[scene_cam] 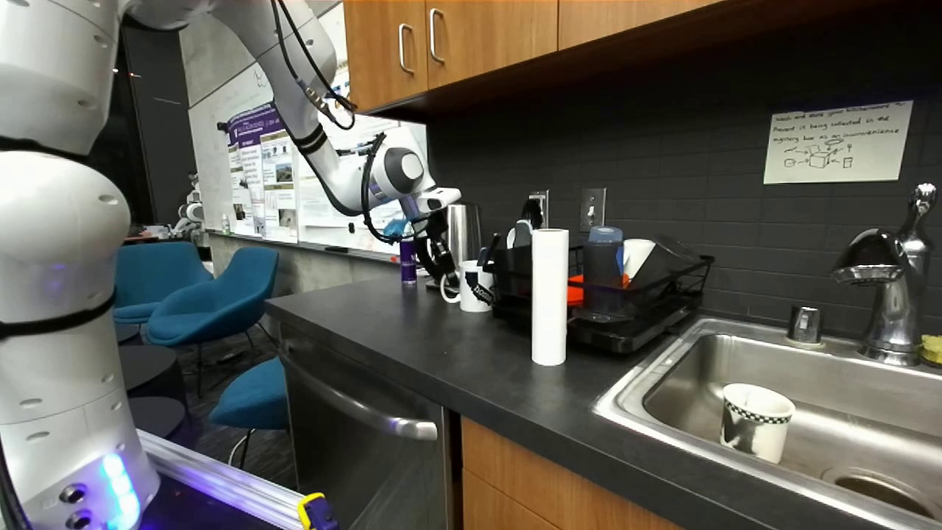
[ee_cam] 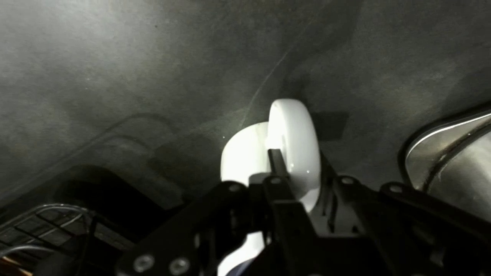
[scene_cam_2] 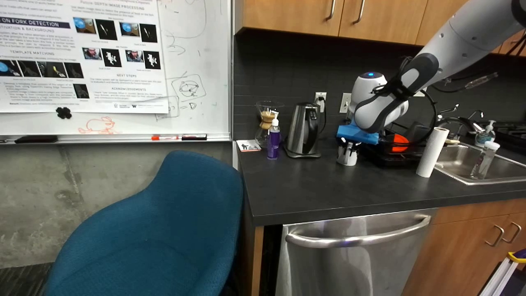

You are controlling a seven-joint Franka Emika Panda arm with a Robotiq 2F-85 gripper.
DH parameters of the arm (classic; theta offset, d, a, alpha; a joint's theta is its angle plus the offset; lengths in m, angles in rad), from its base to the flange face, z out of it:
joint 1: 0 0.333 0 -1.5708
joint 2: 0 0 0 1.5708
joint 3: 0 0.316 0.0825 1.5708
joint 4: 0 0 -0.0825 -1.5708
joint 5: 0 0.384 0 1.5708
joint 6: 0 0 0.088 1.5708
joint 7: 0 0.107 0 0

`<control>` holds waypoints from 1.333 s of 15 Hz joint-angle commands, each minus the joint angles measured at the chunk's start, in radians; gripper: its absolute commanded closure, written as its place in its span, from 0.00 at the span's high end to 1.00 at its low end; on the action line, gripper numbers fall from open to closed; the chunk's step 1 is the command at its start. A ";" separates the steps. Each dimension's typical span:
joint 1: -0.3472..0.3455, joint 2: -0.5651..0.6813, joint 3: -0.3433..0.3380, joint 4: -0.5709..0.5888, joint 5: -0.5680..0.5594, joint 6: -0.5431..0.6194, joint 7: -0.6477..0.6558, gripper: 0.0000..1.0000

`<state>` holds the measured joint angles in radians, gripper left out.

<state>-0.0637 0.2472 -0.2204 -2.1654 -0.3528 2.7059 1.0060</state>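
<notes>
A white mug with a dark printed design (scene_cam: pixel 477 285) stands upright on the dark countertop, its handle (scene_cam: pixel 446 290) turned away from the dish rack. My gripper (ee_cam: pixel 299 159) reaches down onto that handle and is shut on it. One dark finger (ee_cam: pixel 277 164) passes through the gap between mug body and handle. Its partner lies against the handle's outer side, partly hidden behind it in the wrist view. In an exterior view the blue-covered wrist hides the mug's top, and only the lower white wall (scene_cam_2: pixel 347 160) shows below the gripper.
A black dish rack (scene_cam: pixel 633 324) stands close beside the mug, with a white paper roll (scene_cam: pixel 550 294) in front. A steel kettle (scene_cam_2: pixel 302 131) and purple bottle (scene_cam_2: pixel 273 142) are on the mug's other side. Wooden cabinets (scene_cam: pixel 486 37) hang above; the sink (scene_cam: pixel 625 390) holds a cup (scene_cam: pixel 758 419).
</notes>
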 commanded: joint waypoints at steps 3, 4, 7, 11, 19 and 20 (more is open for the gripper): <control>0.027 -0.042 0.000 -0.050 0.035 -0.016 -0.055 0.05; 0.031 -0.051 0.002 -0.061 0.033 -0.019 -0.061 0.05; 0.046 -0.080 0.009 -0.099 0.022 -0.020 -0.084 0.05; 0.058 -0.128 0.029 -0.158 0.016 -0.023 -0.128 0.05; 0.063 -0.207 0.104 -0.270 0.003 -0.010 -0.304 0.05; 0.064 -0.213 0.116 -0.281 0.006 -0.005 -0.337 0.05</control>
<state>-0.0085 0.0769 -0.1324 -2.3858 -0.3461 2.7048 0.7471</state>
